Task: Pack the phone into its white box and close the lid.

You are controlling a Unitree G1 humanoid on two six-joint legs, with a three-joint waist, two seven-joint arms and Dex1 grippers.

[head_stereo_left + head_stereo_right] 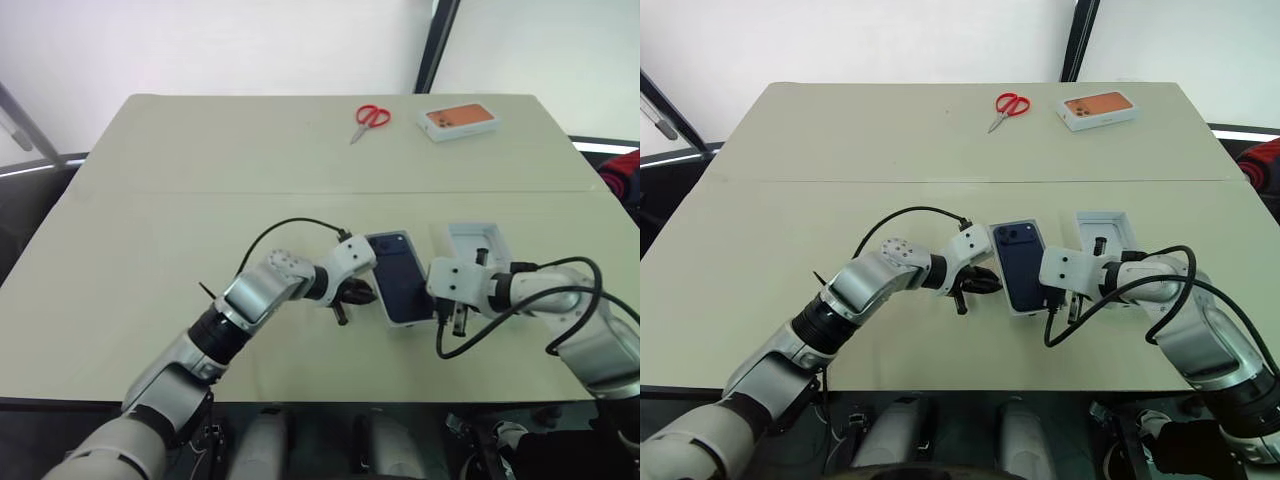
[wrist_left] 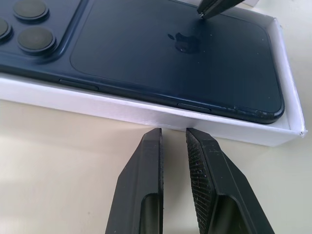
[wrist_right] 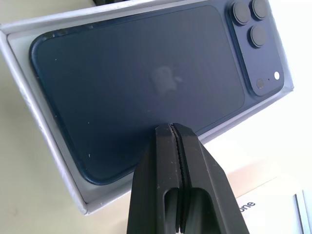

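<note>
The phone [image 3: 141, 92] lies back-up inside the white box [image 2: 146, 114] on the surface [image 1: 150, 220]. Left end effector [image 2: 173, 134] sits beside the box wall, fingers slightly apart. Right end effector [image 3: 170, 127], fingers together, apparently touches the phone.

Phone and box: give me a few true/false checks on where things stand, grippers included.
1. The phone lies back up inside the white box. True.
2. The right gripper is open wide. False: its fingers are pressed shut, with the tip at the phone's edge.
3. The left gripper holds the phone. False: it is beside the box wall, nearly closed on nothing.
4. Red scissors lie at the far side of the table. True.
5. The box with the orange phone picture sits next to the phone. False: it is near the far right corner, by the scissors.
</note>
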